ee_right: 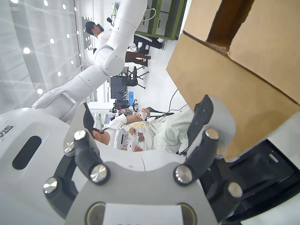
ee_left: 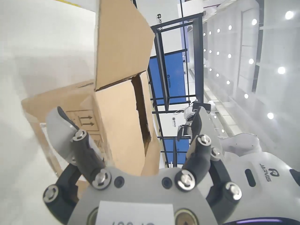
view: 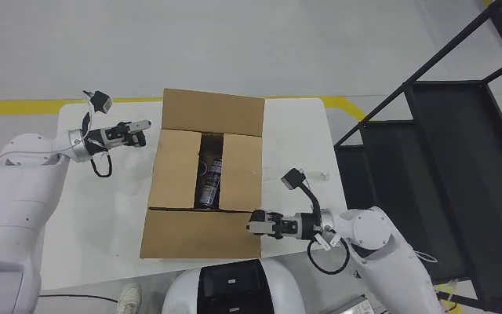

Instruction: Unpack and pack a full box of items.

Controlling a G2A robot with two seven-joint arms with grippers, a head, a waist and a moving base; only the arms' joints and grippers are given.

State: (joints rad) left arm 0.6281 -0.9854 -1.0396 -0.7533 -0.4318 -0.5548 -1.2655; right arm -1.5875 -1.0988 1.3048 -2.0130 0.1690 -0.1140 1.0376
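Box (view: pixel 177 169) upright, mouth upward, long axis running left to right.

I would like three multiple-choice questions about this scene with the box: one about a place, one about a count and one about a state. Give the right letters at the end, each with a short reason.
1. Where is the right pincer?
A) inside the box
B) beside the right end of the near flap of the cardboard box
C) above the far flap

2. How many flaps partly cover the box's opening?
A) none
B) two
C) four

3. What is the state of the left pincer?
A) shut on a bottle
B) shut on a flap
C) open and empty

Answers:
1 B: the top view shows it at that flap's corner, outside the box.
2 B: the two side flaps lie inward with a gap between them, and the other two are opened outward.
3 C: its wrist view shows the fingers apart with nothing between them.
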